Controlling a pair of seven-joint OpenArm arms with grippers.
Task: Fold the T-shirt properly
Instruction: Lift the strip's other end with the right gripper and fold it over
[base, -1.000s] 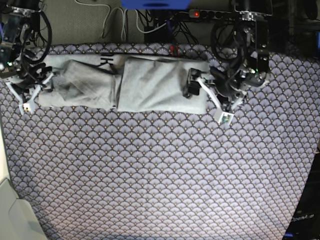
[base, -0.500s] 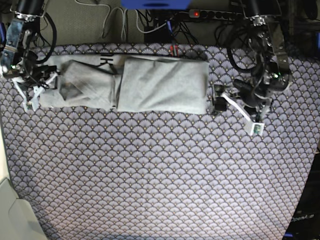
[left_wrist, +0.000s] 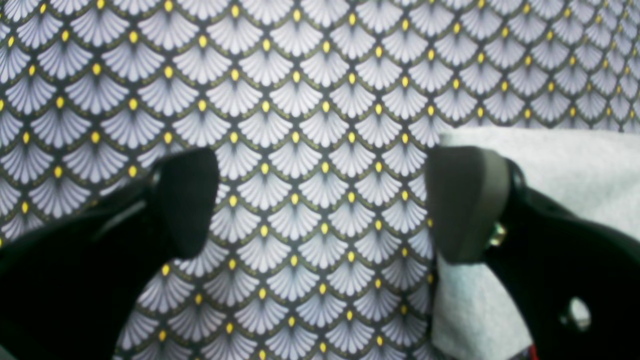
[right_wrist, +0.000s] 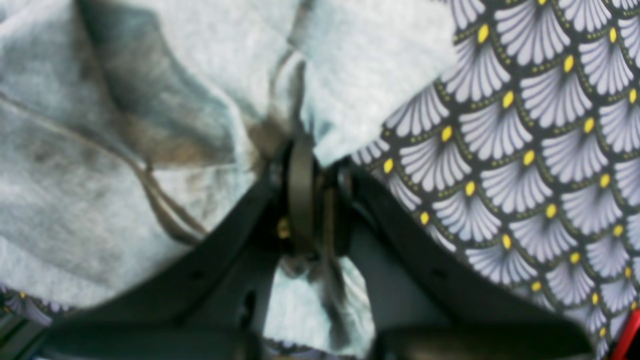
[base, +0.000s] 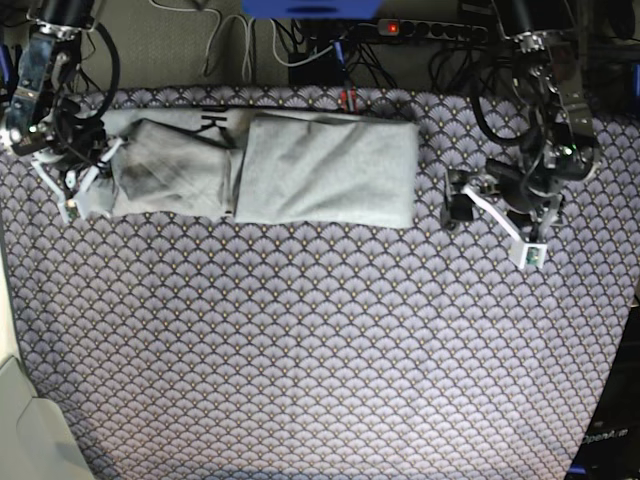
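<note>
A: Starting left in the base view?
B: The right gripper (base: 88, 172) pinches the T-shirt (base: 300, 170) at its own end; the cloth's long axis stretches away toward the other arm.
A: And that one?
B: The left gripper (base: 490, 225), jaws apart, holds nothing; the shirt lies just beside it.

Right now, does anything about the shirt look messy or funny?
Yes. The shirt lies in a long strip, and its right part is smooth, but the end by the right gripper is bunched and creased. That gripper's fingers pinch a wrinkled bit of cloth there. Nothing looks torn or spilled on the tablecloth.
</note>
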